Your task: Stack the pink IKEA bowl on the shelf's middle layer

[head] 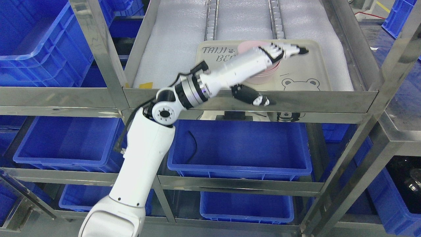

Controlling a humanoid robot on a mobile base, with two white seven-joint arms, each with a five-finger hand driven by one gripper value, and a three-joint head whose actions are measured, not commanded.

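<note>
Pink bowls (263,76) sit stacked on a beige tray (302,70) printed with a bear, on the padded steel shelf level. My left arm reaches up from the lower left across the shelf rail. Its hand (284,51) lies flat over the top of the bowls with the fingers (297,50) stretched out to the right, holding nothing. The forearm hides most of the bowls, so only a rim at the back and the front wall show. The thumb shows in front of the steel rail below.
The steel shelf frame (250,98) has uprights left (98,49) and right (371,65) of the tray. Two roller tracks (210,19) run along the white foam padding. Blue bins (240,148) fill the lower levels and the rack at left (33,39).
</note>
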